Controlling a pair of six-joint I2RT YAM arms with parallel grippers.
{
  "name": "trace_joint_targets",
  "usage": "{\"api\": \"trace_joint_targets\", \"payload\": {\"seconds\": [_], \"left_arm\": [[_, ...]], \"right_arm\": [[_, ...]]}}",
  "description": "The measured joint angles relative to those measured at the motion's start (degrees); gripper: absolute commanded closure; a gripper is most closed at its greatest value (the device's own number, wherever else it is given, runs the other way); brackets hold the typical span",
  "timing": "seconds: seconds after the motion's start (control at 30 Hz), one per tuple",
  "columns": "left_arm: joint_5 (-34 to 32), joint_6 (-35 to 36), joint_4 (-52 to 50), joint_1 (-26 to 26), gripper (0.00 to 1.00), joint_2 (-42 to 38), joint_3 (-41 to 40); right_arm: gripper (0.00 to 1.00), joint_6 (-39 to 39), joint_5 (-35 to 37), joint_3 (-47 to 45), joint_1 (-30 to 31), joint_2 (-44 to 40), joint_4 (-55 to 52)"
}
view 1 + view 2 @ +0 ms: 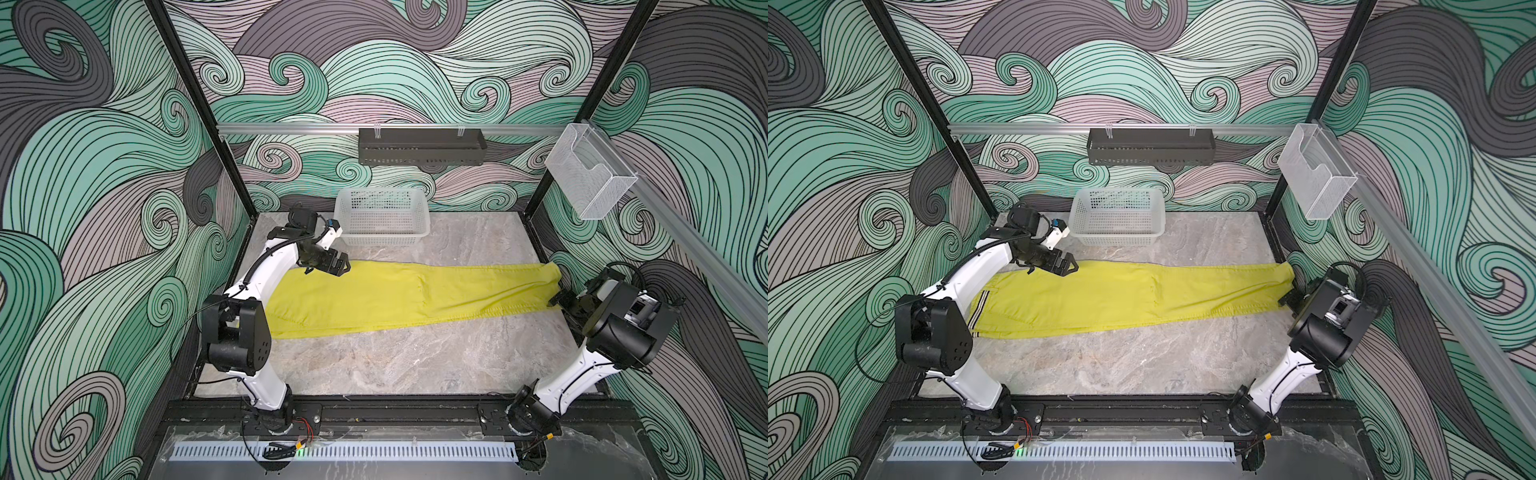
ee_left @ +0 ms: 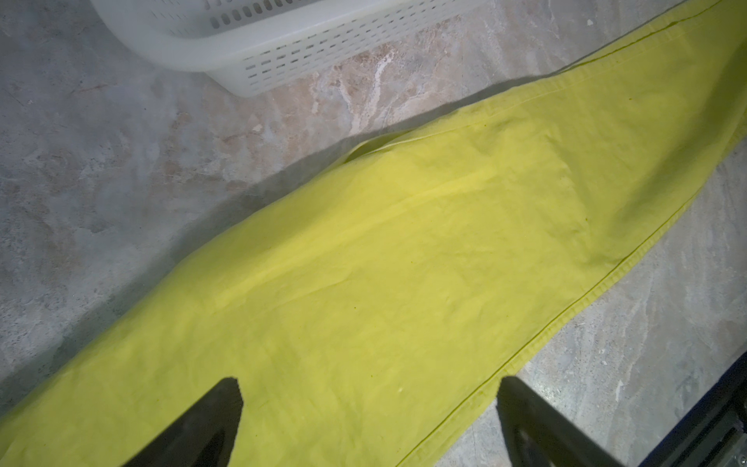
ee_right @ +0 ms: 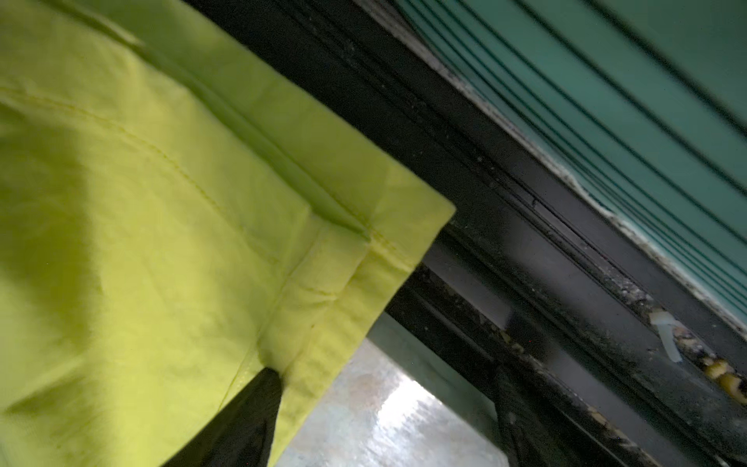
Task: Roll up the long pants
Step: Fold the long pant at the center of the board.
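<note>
The long pants (image 1: 374, 297) lie flat across the table in both top views, yellow-green, with the dark-striped waistband (image 1: 978, 309) at the left and the leg cuffs at the right. My left gripper (image 1: 338, 268) hovers open over the far edge of the pants (image 2: 404, 263) near the seat; in the left wrist view the left gripper (image 2: 370, 382) has nothing between its fingers. My right gripper (image 1: 559, 301) sits at the cuff end. In the right wrist view the right gripper (image 3: 388, 376) stands open, one finger (image 3: 250, 412) against the cuff hem (image 3: 323, 315).
A white perforated basket (image 1: 382, 216) stands behind the pants, close to the left arm's wrist, and also shows in the left wrist view as the basket (image 2: 262, 44). A black rack (image 1: 422, 145) hangs on the back rail, a clear mesh holder (image 1: 590, 174) on the right rail. The black frame edge (image 3: 525, 242) runs beside the cuffs.
</note>
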Motion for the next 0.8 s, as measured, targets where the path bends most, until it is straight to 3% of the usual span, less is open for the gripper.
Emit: {"api": "trace_joint_targets", "payload": {"seconds": [0.2, 0.47, 0.53, 0.63, 0.8], "left_arm": [[0.00, 0.50, -0.57, -0.04, 0.01, 0.85, 0.09], [0.00, 0.87, -1.33, -0.37, 0.01, 2.16, 0.35], [-0.02, 1.09, -1.38, -0.39, 0.01, 2.29, 0.35], [-0.39, 1.36, -1.51, -0.39, 0.01, 2.45, 0.35], [-0.76, 1.57, -1.95, -0.39, 0.01, 2.47, 0.35]], "right_arm": [[0.26, -0.22, -2.34, -0.02, 0.33, 0.37, 2.84], [0.30, -0.74, -10.75, -1.64, 0.66, 1.07, 13.22], [0.35, -0.79, -12.46, -1.01, 0.74, 2.05, 14.58], [0.54, -2.05, -14.38, 1.55, 1.05, 4.61, 15.41], [0.96, -5.05, -13.16, 1.95, 0.96, 5.16, 17.20]]}}
